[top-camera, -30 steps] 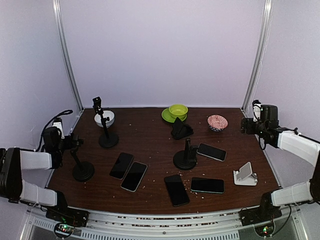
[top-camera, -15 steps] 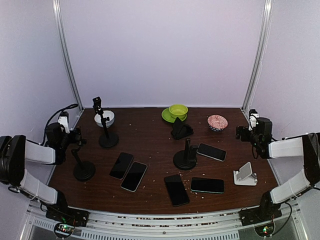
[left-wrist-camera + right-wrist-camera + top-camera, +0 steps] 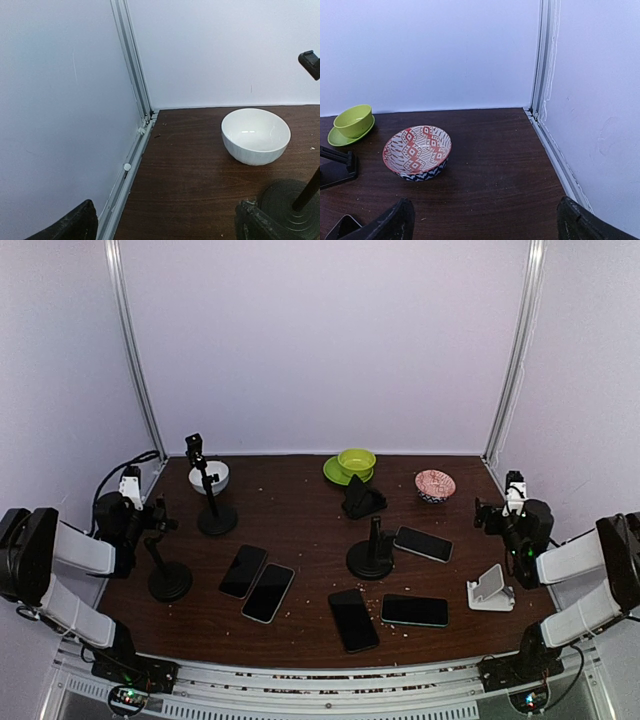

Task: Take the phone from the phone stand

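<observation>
Several dark phones lie flat on the brown table: two side by side (image 3: 243,571) (image 3: 268,592), two near the front (image 3: 353,620) (image 3: 414,610), one at centre right (image 3: 423,544). I see no phone on any stand. The stands are three black pole stands (image 3: 216,518) (image 3: 168,582) (image 3: 371,560), a black folding stand (image 3: 362,500) and a white stand (image 3: 491,590). My left gripper (image 3: 152,517) (image 3: 165,230) is open and empty at the left edge, next to a pole stand. My right gripper (image 3: 488,512) (image 3: 485,227) is open and empty at the right edge, behind the white stand.
A white bowl (image 3: 210,476) (image 3: 256,135) sits back left. A green bowl on a green plate (image 3: 355,461) (image 3: 353,120) and a patterned bowl (image 3: 435,484) (image 3: 417,151) sit at the back. A pole stand's base (image 3: 295,202) is close to my left gripper. Enclosure walls and rails bound both sides.
The right arm has moved, its gripper now lower over the table. The left arm has shifted slightly back. No phone has moved.
</observation>
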You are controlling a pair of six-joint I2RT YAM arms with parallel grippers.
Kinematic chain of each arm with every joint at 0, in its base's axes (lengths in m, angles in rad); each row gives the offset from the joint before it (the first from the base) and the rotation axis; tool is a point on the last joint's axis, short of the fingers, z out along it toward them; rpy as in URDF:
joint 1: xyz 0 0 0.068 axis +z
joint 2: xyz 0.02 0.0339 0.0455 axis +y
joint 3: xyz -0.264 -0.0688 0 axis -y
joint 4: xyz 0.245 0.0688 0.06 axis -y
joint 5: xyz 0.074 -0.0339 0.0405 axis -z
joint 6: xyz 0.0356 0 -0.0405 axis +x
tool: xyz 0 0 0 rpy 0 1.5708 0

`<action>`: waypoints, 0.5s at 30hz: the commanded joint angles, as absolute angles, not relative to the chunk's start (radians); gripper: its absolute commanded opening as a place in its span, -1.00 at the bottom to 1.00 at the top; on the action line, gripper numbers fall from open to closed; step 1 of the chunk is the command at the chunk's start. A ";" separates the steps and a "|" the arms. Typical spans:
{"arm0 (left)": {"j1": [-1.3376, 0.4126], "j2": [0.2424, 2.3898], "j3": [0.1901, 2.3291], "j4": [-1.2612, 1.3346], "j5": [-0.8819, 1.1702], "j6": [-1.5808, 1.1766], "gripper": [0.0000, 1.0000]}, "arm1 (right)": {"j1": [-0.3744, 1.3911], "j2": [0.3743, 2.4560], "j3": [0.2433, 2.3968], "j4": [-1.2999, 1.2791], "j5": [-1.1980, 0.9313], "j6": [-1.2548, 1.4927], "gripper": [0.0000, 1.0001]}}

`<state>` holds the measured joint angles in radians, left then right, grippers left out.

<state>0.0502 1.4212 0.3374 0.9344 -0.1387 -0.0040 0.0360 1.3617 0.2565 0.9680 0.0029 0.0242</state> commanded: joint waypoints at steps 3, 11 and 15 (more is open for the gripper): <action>0.040 1.425 0.330 1.015 -0.159 0.014 0.96 | 0.037 1.361 0.256 1.080 0.009 0.014 0.99; 0.039 1.424 0.329 1.018 -0.158 0.012 0.96 | 0.037 1.359 0.259 1.070 0.008 0.012 0.99; 0.039 1.425 0.328 1.018 -0.158 0.012 0.96 | 0.037 1.359 0.260 1.070 0.008 0.012 0.99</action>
